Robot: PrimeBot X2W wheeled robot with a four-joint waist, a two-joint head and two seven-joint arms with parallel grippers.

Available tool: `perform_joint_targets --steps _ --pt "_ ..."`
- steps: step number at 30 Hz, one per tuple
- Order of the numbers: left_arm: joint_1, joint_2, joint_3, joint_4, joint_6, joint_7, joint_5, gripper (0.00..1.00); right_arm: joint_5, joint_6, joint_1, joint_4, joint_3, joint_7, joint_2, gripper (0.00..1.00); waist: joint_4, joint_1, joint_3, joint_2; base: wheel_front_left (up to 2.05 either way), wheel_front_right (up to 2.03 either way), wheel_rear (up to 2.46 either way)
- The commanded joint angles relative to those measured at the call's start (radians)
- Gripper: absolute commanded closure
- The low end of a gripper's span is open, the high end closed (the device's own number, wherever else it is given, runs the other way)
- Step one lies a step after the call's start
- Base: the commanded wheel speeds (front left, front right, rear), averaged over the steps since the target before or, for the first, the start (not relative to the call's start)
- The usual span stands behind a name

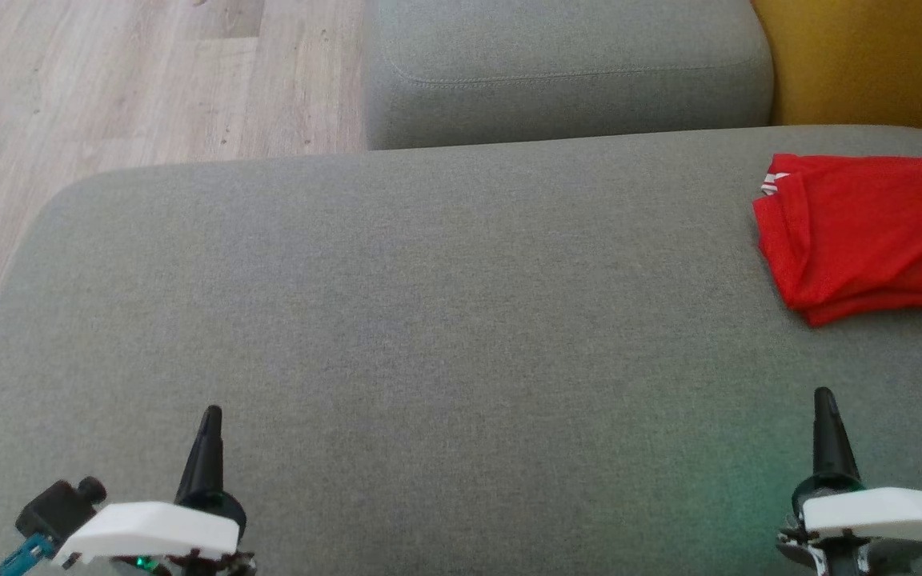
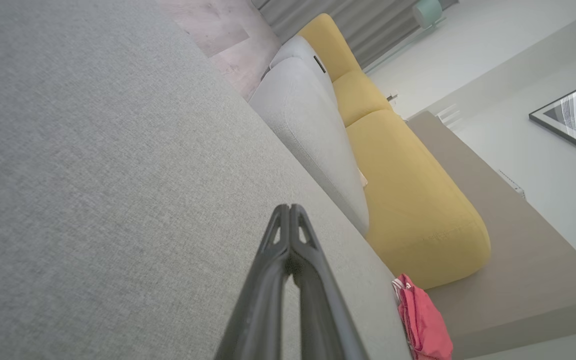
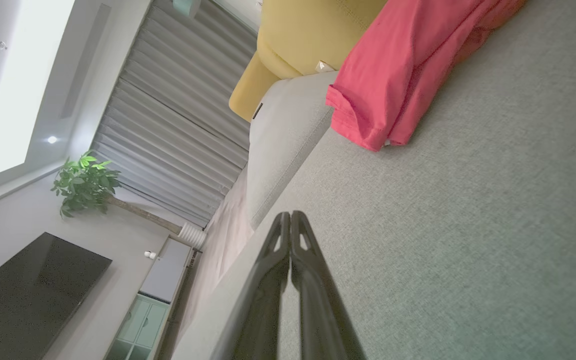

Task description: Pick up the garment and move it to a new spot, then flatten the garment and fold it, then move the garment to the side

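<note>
The left gripper has its two dark fingers pressed together, tips touching, and holds nothing. It is over the near left part of the grey seat, close to the near edge. The right gripper is likewise closed and empty, its fingers meeting in a single point above the near right part of the same seat. In each wrist view the paired fingers narrow to one tip, with bare grey fabric beyond them. The two grippers are well apart, with the broad middle of the seat between them.

The garment, a red piece folded into a flat rectangle, lies on the seat at its far right corner, beyond the right gripper and apart from it. Its right side runs past the edge of the head view. A bit of white striped trim shows at its far left corner.

Behind the seat's far edge stands a second grey cushion, and to the right of that a yellow cushion. Pale wooden floor lies past the seat's far left corner.
</note>
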Motion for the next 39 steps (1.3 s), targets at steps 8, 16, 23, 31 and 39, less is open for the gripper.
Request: perform_joint_targets --steps 8,16,23,31,39 --pt "-0.078 0.018 0.047 -0.013 -0.017 0.028 -0.119 1.0 0.117 0.001 -0.078 -0.022 -0.003 0.03 -0.023 1.0 -0.002 0.0 0.006 0.0 0.0 0.0 0.0" --pt "-0.096 0.018 0.063 -0.001 -0.023 0.048 -0.2 1.0 0.196 0.001 -0.095 -0.016 -0.011 0.05 -0.024 1.0 -0.003 0.0 0.011 0.0 0.0 0.0 0.0" --pt "-0.114 0.018 0.08 0.011 -0.029 0.068 -0.28 1.0 0.274 0.002 -0.113 -0.01 -0.018 0.07 -0.024 1.0 -0.005 0.0 0.016 0.0 0.0 0.0 0.0" --pt "-0.135 0.018 0.099 0.024 -0.037 0.092 -0.371 1.0 0.362 0.002 -0.133 -0.003 -0.027 0.094 -0.025 1.0 -0.006 0.0 0.022 0.0 0.0 0.0 0.0" --pt "-0.156 0.017 0.118 0.037 -0.044 0.116 -0.462 1.0 0.451 0.002 -0.153 0.004 -0.037 0.117 -0.025 1.0 -0.008 0.0 0.027 0.0 0.0 0.0 0.0"
